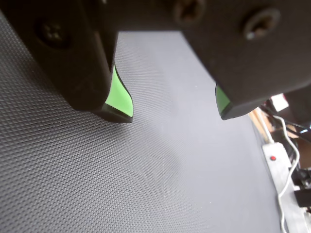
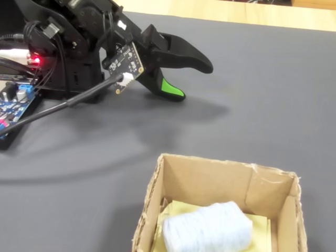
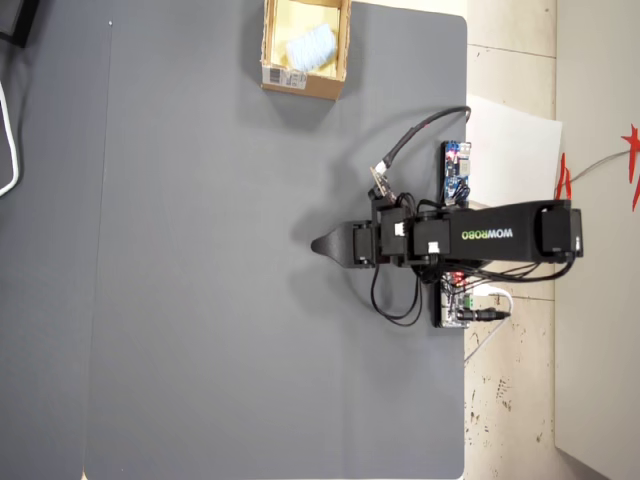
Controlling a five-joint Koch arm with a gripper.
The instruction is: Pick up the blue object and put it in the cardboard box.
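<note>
The blue object (image 2: pixel 207 228), a pale fuzzy lump, lies inside the cardboard box (image 2: pixel 210 181) at the bottom of the fixed view. In the overhead view the blue object (image 3: pixel 310 45) shows in the box (image 3: pixel 300 82) at the mat's top edge. My gripper (image 2: pixel 191 81) hovers low over the grey mat, well away from the box, with its green-padded jaws apart. The wrist view shows the gripper (image 1: pixel 175 114) open, with only bare mat between its fingers. In the overhead view the gripper (image 3: pixel 320 244) points left near the mat's middle.
The arm's base and a dark-blue circuit board (image 3: pixel 456 170) with cables sit at the mat's right edge in the overhead view. A white power strip (image 1: pixel 274 160) and white cable lie beyond the mat in the wrist view. The grey mat (image 3: pixel 200 300) stretches left and down.
</note>
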